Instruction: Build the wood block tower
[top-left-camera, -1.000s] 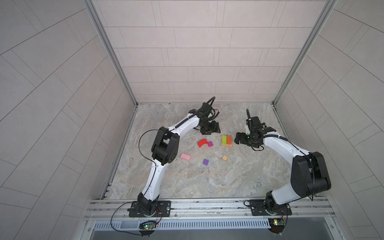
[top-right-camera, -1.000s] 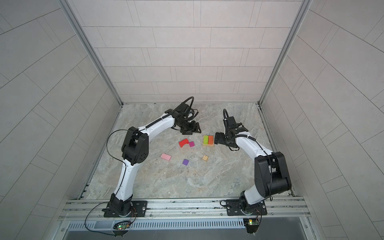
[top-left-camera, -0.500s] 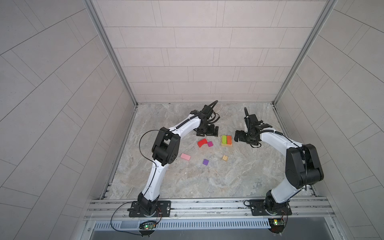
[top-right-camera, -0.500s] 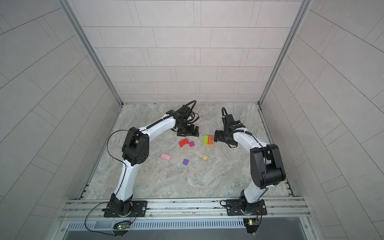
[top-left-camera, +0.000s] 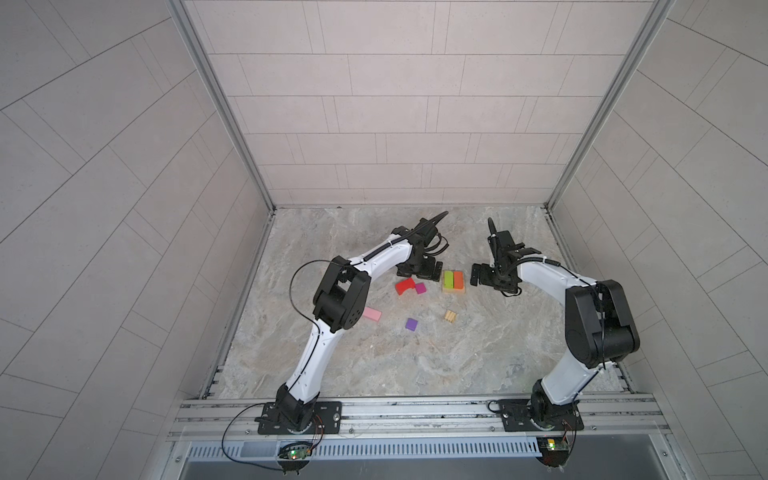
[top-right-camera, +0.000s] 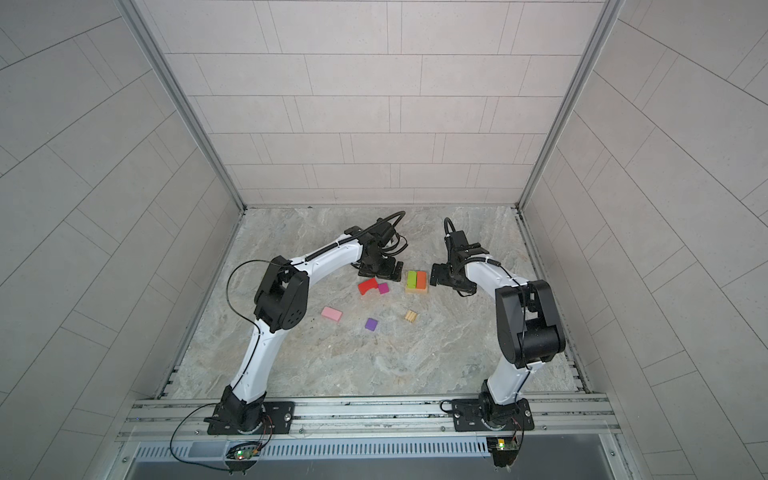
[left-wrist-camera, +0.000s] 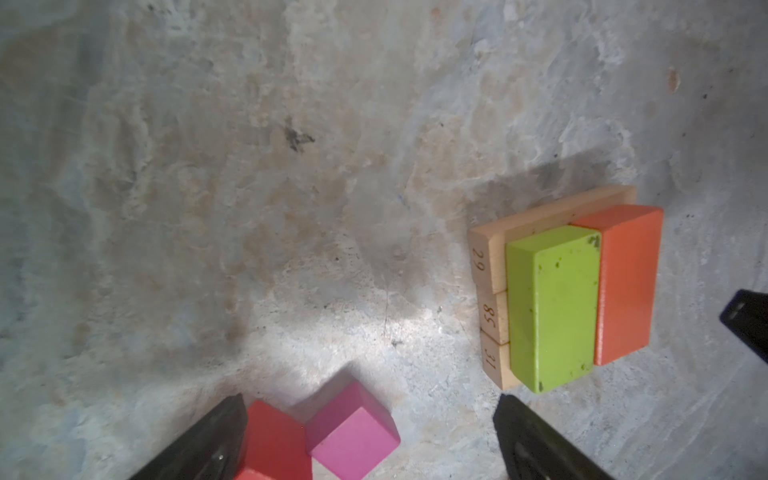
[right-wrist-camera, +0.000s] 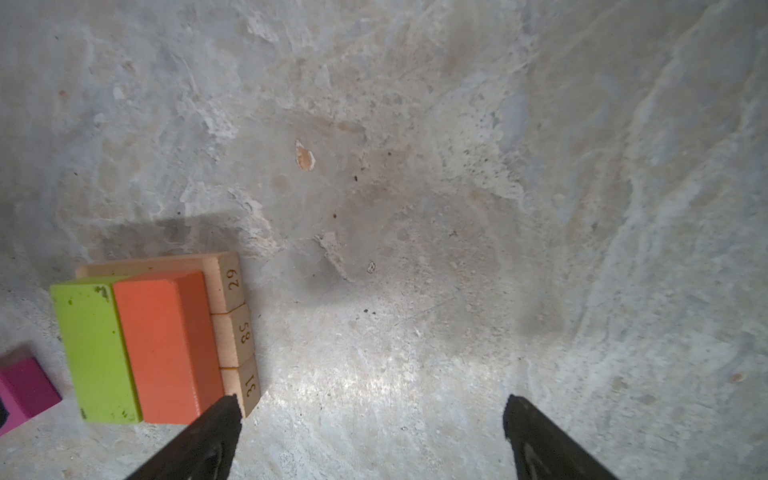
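Observation:
The wood block tower stands as a base of tan bars (left-wrist-camera: 490, 266) carrying a lime green block (top-left-camera: 448, 280) and an orange block (top-left-camera: 458, 280) side by side. A red arch (top-left-camera: 405, 286) and a magenta cube (top-left-camera: 420, 288) lie just left of it. Nearer the front lie a pink rectangle (top-left-camera: 372, 315), a purple cube (top-left-camera: 411, 324) and a small tan block (top-left-camera: 450, 316). My left gripper (top-left-camera: 419, 272) hangs open over the arch and magenta cube (left-wrist-camera: 353, 432), holding nothing. On the tower's right, my right gripper (top-left-camera: 482, 278) is open and empty, one finger (right-wrist-camera: 216, 428) close to the tan bars (right-wrist-camera: 235, 316).
The blocks sit on a mottled stone-look floor (top-left-camera: 415, 365) enclosed by tiled walls on three sides. A metal rail (top-left-camera: 415, 409) with both arm bases runs along the front edge.
The left gripper's jaws have spread wider. The right arm's elbow has swung inward while its gripper stays beside the tower. No block has moved.

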